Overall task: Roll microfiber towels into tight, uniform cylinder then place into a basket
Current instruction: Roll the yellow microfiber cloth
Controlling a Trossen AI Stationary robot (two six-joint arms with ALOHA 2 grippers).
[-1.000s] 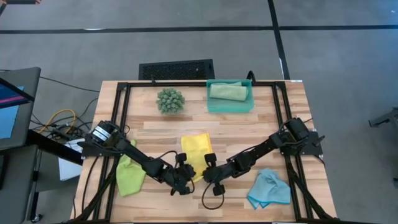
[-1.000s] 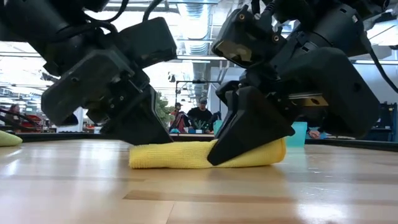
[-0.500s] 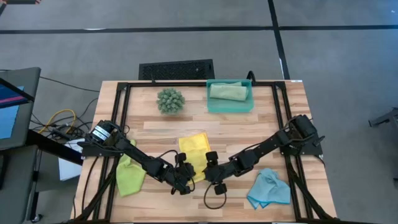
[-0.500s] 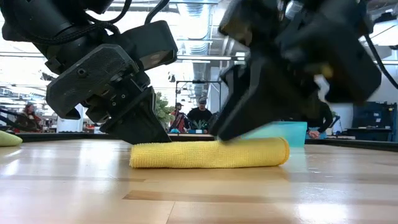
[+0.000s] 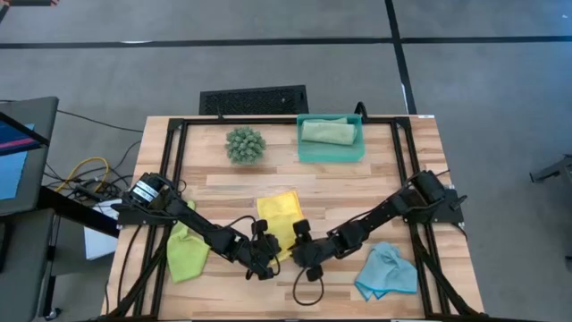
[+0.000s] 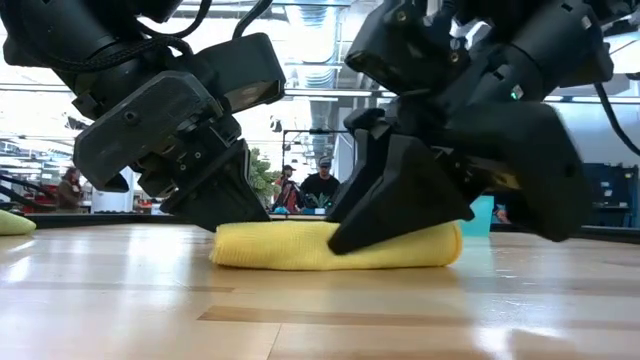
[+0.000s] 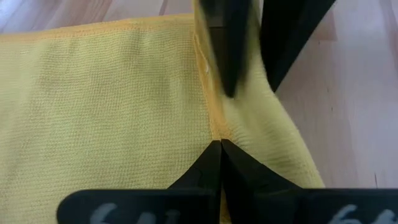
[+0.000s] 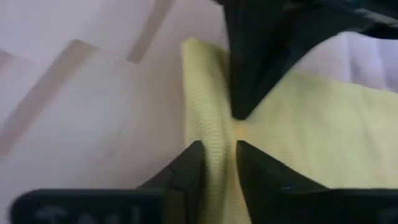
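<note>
The yellow towel (image 5: pixel 279 213) lies at the table's near middle. Its near end is rolled up into a roll (image 6: pixel 300 247) and its far part lies flat on the wood. My left gripper (image 5: pixel 265 261) is shut, its tips on the roll's left part. My right gripper (image 5: pixel 301 257) is closed on the roll's right part. A sage green towel (image 5: pixel 327 131) lies rolled in the teal basket (image 5: pixel 331 154) at the far edge. The lime green towel (image 5: pixel 186 251) and the light blue towel (image 5: pixel 386 272) lie loose at the near left and near right. My left gripper sets its shut fingertips (image 7: pixel 219 157) down on the top of the yellow roll (image 7: pixel 249 134), slanting down from the near left. Whether any cloth is caught between them I cannot tell. The roll lies on the table. My right gripper has the rolled fold (image 8: pixel 217 158) of the yellow towel between its two fingers (image 8: pixel 189 168), slanting down from the near right. The fingers stand across the roll near its right end (image 6: pixel 440 245). The roll rests on the table.
A spiky green plant ball (image 5: pixel 244 144) stands at the far left of the middle. A black slotted grille (image 5: pixel 253 99) lies beyond the far edge. Black frame rails (image 5: pixel 174 170) run along the table's left, right and far sides.
My right gripper came up off the roll's right part for a moment, baring the whole roll, then came back down on it, a little closer to my left gripper. The yellow roll stayed in place.
</note>
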